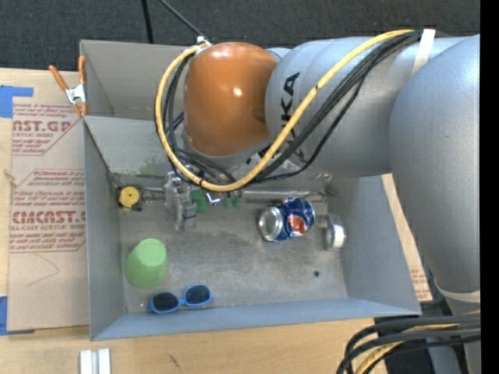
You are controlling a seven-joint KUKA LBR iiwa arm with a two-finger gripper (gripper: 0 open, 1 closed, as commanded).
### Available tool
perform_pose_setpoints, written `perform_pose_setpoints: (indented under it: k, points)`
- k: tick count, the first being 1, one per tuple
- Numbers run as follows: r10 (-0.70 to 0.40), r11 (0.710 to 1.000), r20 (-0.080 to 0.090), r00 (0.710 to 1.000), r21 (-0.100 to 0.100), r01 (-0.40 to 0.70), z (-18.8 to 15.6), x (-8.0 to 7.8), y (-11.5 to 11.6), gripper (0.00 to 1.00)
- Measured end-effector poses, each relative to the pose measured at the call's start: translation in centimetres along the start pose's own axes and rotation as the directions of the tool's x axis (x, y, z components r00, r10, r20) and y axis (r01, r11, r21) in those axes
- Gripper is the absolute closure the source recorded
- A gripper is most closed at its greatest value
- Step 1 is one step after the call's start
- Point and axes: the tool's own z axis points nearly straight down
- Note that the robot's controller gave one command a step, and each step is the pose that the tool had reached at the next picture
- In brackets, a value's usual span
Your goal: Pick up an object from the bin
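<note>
The grey arm [374,100] is reaching in from three o'clock over the grey bin [100,209]. Its tool [182,202] is hanging low at ten o'clock of the bin floor; whether it is open or closed I cannot tell. A small green piece [212,200] is lying just beside it, at its three o'clock. A green cup [147,262] is lying at eight o'clock, a crushed blue can [285,219] at three, blue sunglasses [181,298] at seven and a yellow bit [129,198] at nine.

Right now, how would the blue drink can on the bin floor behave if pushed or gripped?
The can lies on its side, so a push would probably roll it. It looks dented, so likely empty, light and easily crushed further. Its shiny metal may slip.
</note>
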Motion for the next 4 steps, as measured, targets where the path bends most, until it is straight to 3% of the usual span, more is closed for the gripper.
perform_pose_setpoints:
  k: [1, 2, 3, 4]
  points:
    - [-0.001, 1.0, -0.01, 1.0, -0.001, 0.001, 0.5, 0.3, 0.1, 0.0]
    - [-0.049, 0.999, -0.007, 0.999, -0.002, 0.049, 11.6, 1.8, 3.4, 0.0]
    - [0.146, 0.989, -0.012, 0.989, 0.0, -0.146, 12.8, 4.6, 5.6, 0.0]
    - [0.147, 0.989, -0.007, 0.989, -0.001, -0.147, 12.5, 4.4, 5.6, 1.0]
